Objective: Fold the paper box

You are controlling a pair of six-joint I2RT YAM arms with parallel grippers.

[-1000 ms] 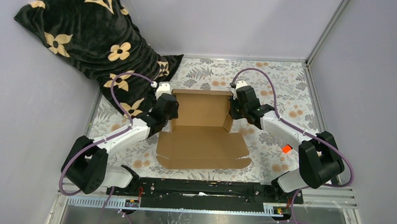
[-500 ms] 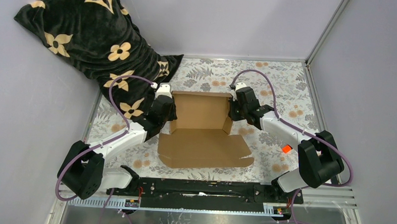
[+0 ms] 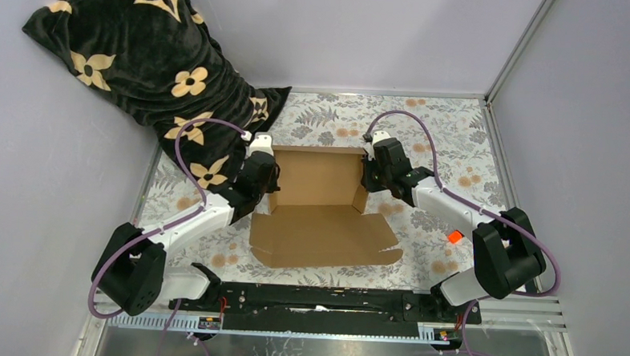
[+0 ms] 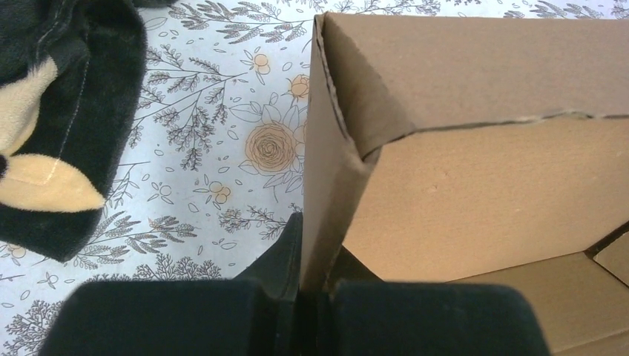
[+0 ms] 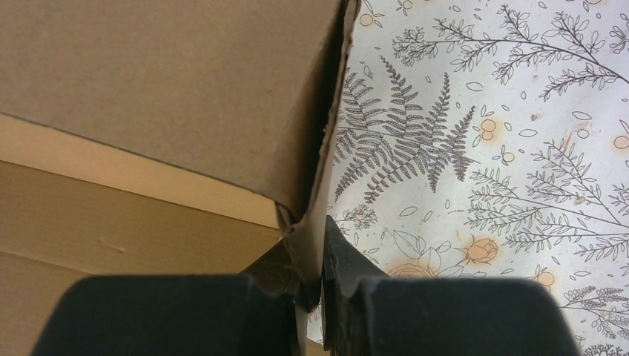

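Seen from above, the paper box (image 3: 321,234) sits in the centre of the frame on the floral table cover (image 3: 434,127). It is half formed: its back wall and two short side walls stand up, and the front panel lies flat toward the bottom edge. The left gripper (image 3: 270,178) meets the box's left side wall and the right gripper (image 3: 366,176) meets the right one, but from this height the jaws are too small to read.

The wrist cameras show them clearly. In the left wrist view the black fingers (image 4: 288,252) press on both faces of the upright left wall, pinching it low down. The right wrist view shows the same nip on the right wall, with one finger (image 5: 341,259) outside and the other inside.

Only the overhead view takes in the small orange marker (image 3: 454,236) at the right and the whole dark flowered blanket (image 3: 141,50) at the upper left. The left wrist view catches just the blanket's edge.
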